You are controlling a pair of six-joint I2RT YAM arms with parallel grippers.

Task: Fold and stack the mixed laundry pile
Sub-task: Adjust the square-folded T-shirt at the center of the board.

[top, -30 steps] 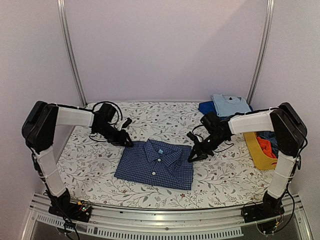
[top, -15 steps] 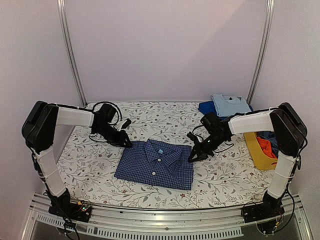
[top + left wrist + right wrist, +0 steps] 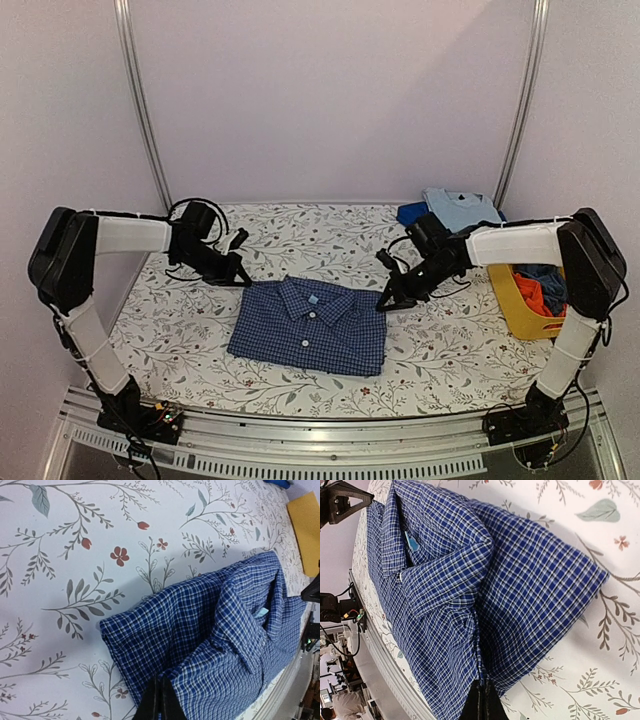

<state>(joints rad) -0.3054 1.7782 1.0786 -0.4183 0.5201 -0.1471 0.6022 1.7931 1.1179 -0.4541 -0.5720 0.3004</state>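
From the top camera, the blue check shirt [image 3: 310,330] lies folded and flat, collar toward the far side, in the middle of the flower-print table [image 3: 170,330]. The left gripper [image 3: 240,275] sits low at the shirt's far left corner and the right gripper [image 3: 384,303] at its far right corner. Both have their fingers pressed together. Far right on the table, a light blue T-shirt [image 3: 460,208] lies on a darker blue garment [image 3: 410,213]. The yellow basket [image 3: 510,300] at the right edge holds a red-orange cloth [image 3: 530,292] and some dark blue fabric [image 3: 545,272].

In the left wrist view, the left gripper [image 3: 160,702] is closed, with its tips down on the shirt [image 3: 225,630] close to the shirt's edge. Whether any cloth is caught between them cannot be told. Printed tabletop [image 3: 75,555] surrounds the shirt, and a corner of the basket [image 3: 305,530] shows beyond it.

In the right wrist view, the right gripper [image 3: 481,700] is likewise closed. Its tips meet the shirt [image 3: 470,580] at its edge, where a fold line runs up the fabric. A pinch of fabric cannot be confirmed. A pale blue label [image 3: 410,540] shows inside the collar.
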